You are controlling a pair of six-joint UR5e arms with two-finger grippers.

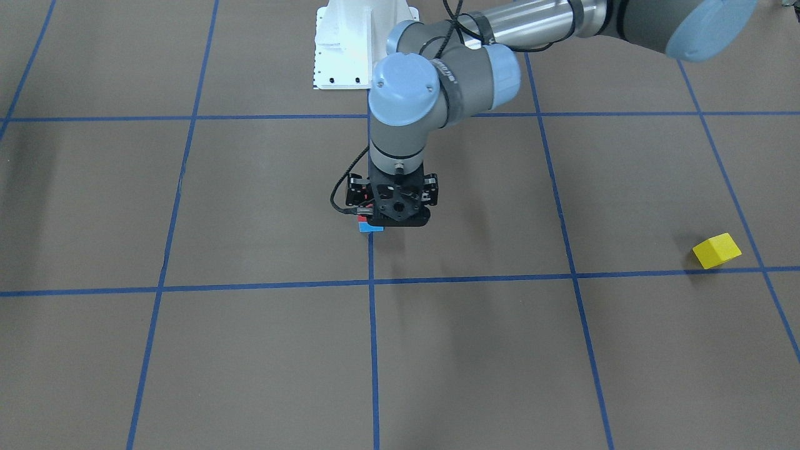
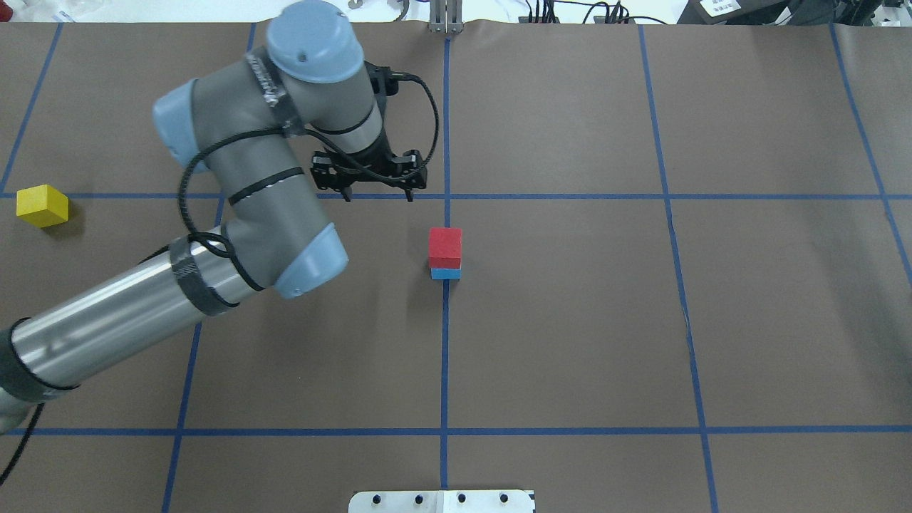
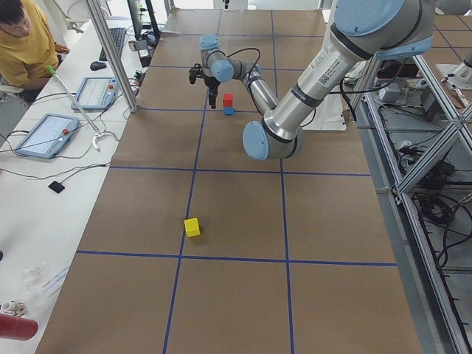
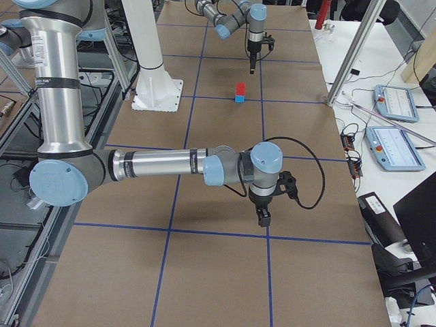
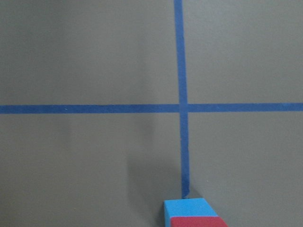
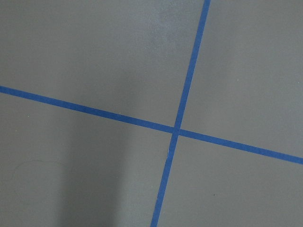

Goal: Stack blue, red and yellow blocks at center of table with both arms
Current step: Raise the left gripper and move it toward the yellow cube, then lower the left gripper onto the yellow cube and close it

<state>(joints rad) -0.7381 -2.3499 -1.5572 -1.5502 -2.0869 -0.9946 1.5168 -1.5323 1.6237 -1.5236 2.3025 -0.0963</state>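
A red block (image 2: 445,244) sits on a blue block (image 2: 444,273) at the table's centre, on the blue tape line. The stack also shows in the exterior left view (image 3: 228,99), and its edge shows at the bottom of the left wrist view (image 5: 189,210). A yellow block (image 2: 43,205) lies alone far out on the robot's left side (image 1: 717,250). My left gripper (image 2: 379,195) is open and empty, raised above the table just beyond and left of the stack. My right gripper (image 4: 262,218) shows only in the exterior right view, low over bare table; I cannot tell if it is open or shut.
Brown table (image 2: 570,320) with a grid of blue tape lines. The robot's white base plate (image 2: 442,501) is at the near edge. Tablets and cables lie on the operators' side bench (image 3: 51,133), and a person in yellow (image 3: 22,44) sits there.
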